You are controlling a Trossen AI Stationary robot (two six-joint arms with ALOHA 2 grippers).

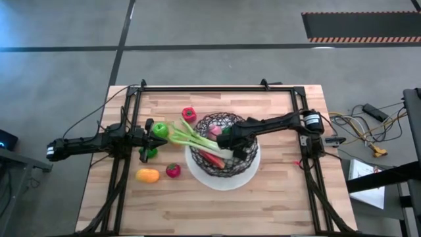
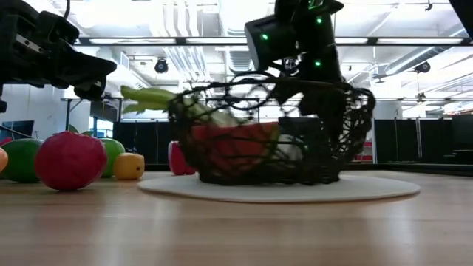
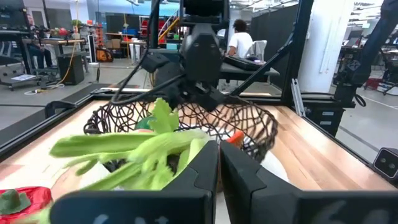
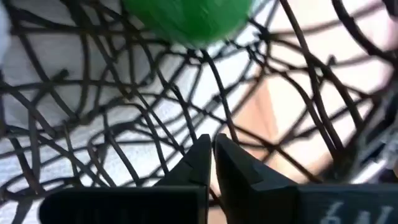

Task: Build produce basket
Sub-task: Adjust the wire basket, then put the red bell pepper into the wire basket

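At bench centre the basket (image 1: 223,146) sits on a white plate (image 1: 220,179), with the right pincer (image 1: 225,139) reaching into it from the right side; its fingers lie together in the right wrist view, gripping the basket's mesh, and a green fruit (image 4: 186,18) rests just beyond the tips inside the mesh. The celery (image 1: 191,136) lies with its long axis slanting from the leafy end outside the left rim down into the basket, draped over the rim, base end inside beside a red piece (image 1: 212,158). The left pincer (image 1: 146,135) hovers at the left of the basket, just beside the celery's leafy end; its fingers look together and empty in the left wrist view. Loose produce all lies on the left side: green apple (image 1: 159,129) touching or nearly touching the left pincer, red pepper (image 1: 189,114) behind it, orange piece (image 1: 148,174) and strawberry (image 1: 173,170) nearer the front edge. Judgement: left arm is the nearer one for every remaining piece; the basket lies to its right, so the carry is a short one across the rim. The overhanging celery may block that path.
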